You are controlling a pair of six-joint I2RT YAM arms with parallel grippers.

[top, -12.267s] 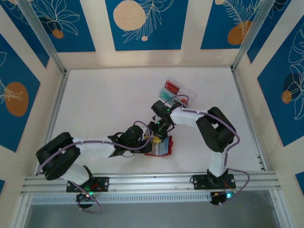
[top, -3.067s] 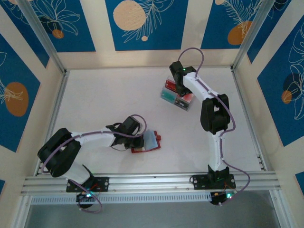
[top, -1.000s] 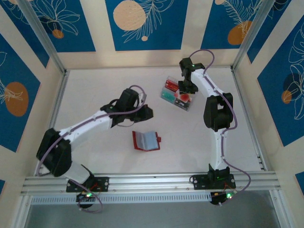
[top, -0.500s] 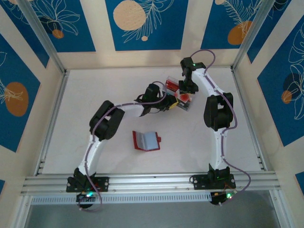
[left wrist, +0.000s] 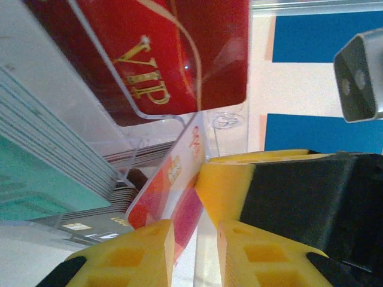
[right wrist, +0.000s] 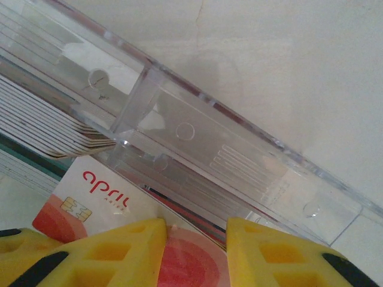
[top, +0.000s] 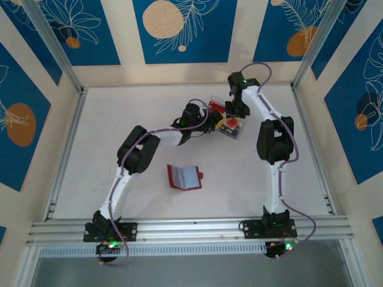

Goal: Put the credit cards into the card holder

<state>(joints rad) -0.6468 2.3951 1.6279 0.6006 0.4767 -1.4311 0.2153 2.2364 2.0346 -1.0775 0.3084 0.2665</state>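
The card holder (top: 184, 177), a red wallet, lies open on the table, away from both arms. The credit cards sit in a clear compartment box (top: 238, 133): a red VIP card (left wrist: 155, 54), a teal stack (left wrist: 36, 179) and dark ones. A white card with red circles (left wrist: 170, 185) (right wrist: 102, 185) is tipped up out of the box. My left gripper (top: 213, 124) (left wrist: 192, 227) is open, with that card's lower corner between its jaws, against one finger. My right gripper (top: 230, 115) (right wrist: 196, 224) is partly closed, with the card between its fingers.
Both grippers crowd the clear box (right wrist: 239, 161) at the back middle, almost touching each other. The enclosure's back wall (top: 179, 72) stands just behind the box. Bare table (top: 119, 131) spreads to the left.
My left arm has swung from the middle of the table over to the box and brought its jaws around the tipped card. The right gripper has risen and narrowed. The wallet has shifted a little to the left and back.
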